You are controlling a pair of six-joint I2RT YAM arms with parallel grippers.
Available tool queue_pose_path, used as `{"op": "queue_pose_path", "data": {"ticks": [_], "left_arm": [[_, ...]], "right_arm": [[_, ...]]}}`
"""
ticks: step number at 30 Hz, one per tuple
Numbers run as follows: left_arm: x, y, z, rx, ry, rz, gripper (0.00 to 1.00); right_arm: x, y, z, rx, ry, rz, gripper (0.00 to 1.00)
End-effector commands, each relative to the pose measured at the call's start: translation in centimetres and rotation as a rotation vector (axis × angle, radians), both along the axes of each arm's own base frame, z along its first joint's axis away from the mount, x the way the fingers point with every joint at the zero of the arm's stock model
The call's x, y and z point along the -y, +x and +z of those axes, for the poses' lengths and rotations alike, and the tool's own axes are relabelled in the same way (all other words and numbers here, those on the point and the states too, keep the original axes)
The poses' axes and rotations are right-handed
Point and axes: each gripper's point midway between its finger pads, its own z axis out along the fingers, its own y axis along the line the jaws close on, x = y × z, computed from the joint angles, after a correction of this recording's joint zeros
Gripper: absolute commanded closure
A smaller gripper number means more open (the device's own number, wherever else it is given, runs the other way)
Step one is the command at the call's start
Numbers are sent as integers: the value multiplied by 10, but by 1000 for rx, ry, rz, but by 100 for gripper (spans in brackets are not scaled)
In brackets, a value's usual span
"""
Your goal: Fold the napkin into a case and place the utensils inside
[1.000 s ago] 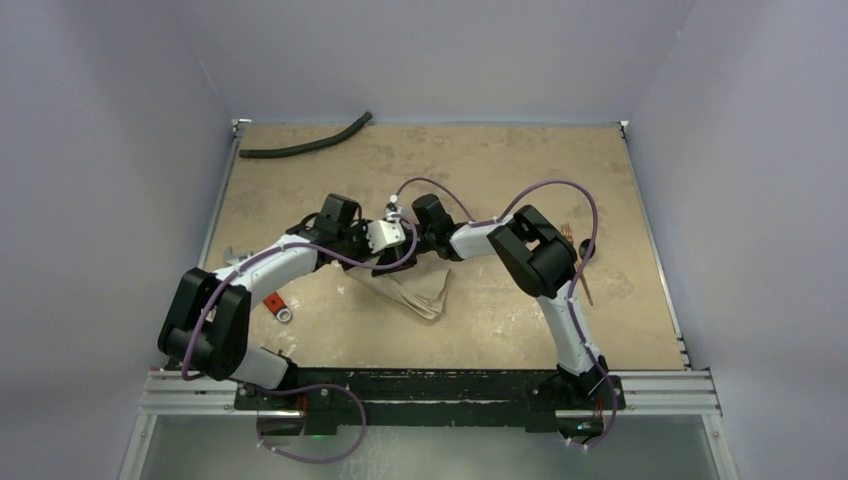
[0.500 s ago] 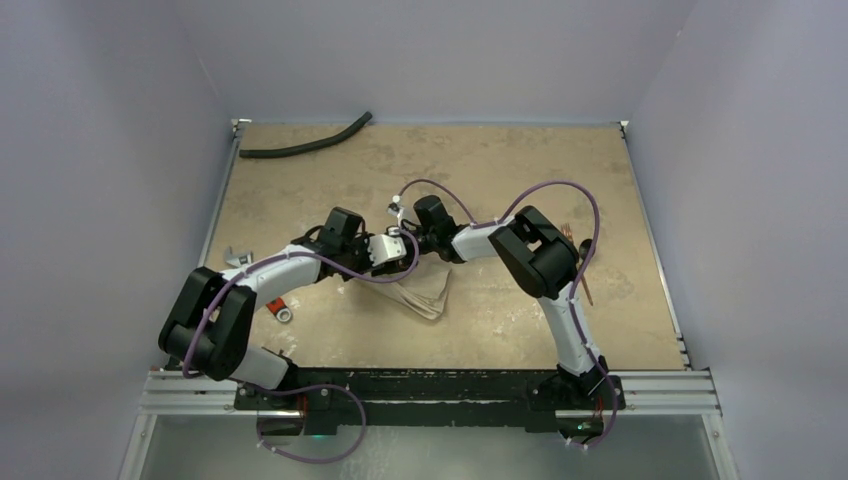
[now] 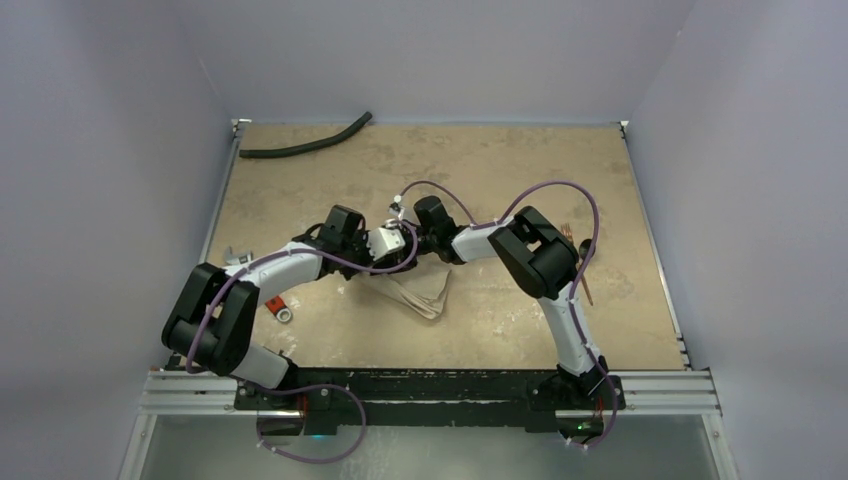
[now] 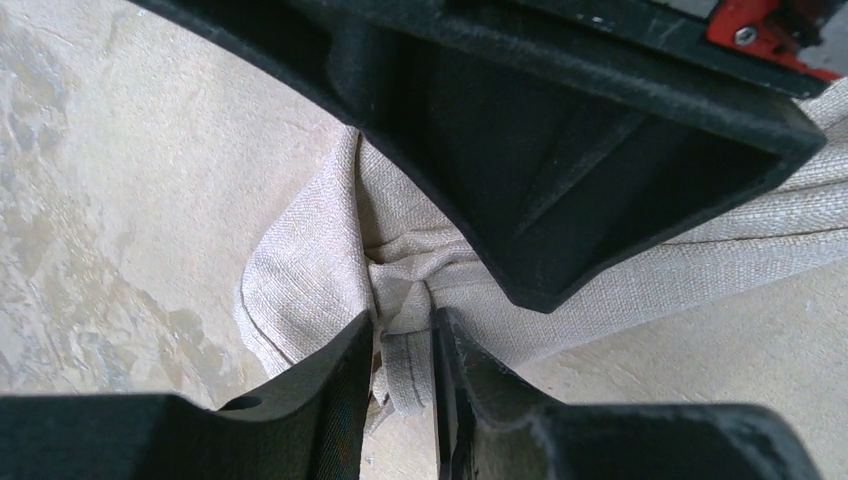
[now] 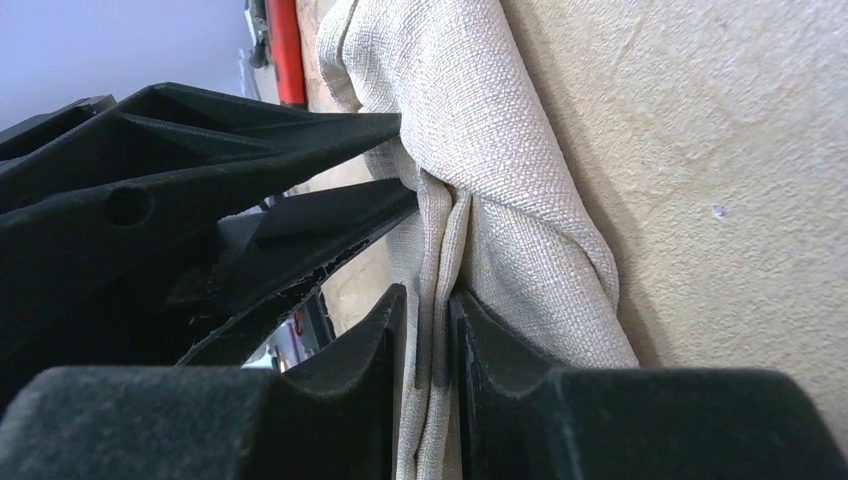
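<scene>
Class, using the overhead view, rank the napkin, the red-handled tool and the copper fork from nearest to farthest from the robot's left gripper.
1. napkin: pinched in the left gripper itself, mid-table.
2. red-handled tool: off to the gripper's left, closer to the arm bases.
3. copper fork: far over on the right side, partly hidden behind the right arm's elbow.

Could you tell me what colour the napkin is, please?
The napkin is plain beige, best seen in the right wrist view.

The right arm (image 3: pixel 540 262) hides a small part of the slim copper-coloured cutlery (image 3: pixel 586 291). Both wrist views cut off the soft beige cloth napkin (image 4: pixel 300 290) at their edges.
</scene>
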Motion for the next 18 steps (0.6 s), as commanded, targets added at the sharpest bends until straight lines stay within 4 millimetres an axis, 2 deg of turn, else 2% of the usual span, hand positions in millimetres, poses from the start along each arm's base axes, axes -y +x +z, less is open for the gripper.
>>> {"op": "queue_pose_path", "data": {"ticks": [1, 8, 13, 16, 18], "left_arm": [[2, -4, 0, -53, -41, 60, 74], [4, -5, 2, -73, -72, 110, 77], [8, -8, 5, -102, -103, 135, 78], [9, -7, 7, -100, -108, 137, 78], [8, -5, 9, -92, -106, 143, 78]], "right_arm": [[-6, 3, 12, 41, 4, -25, 74], [-17, 3, 22, 67, 14, -10, 68], [-21, 6, 18, 74, -8, -26, 69], [-22, 7, 16, 82, -18, -36, 73], [-23, 8, 17, 91, -25, -39, 83]]}}
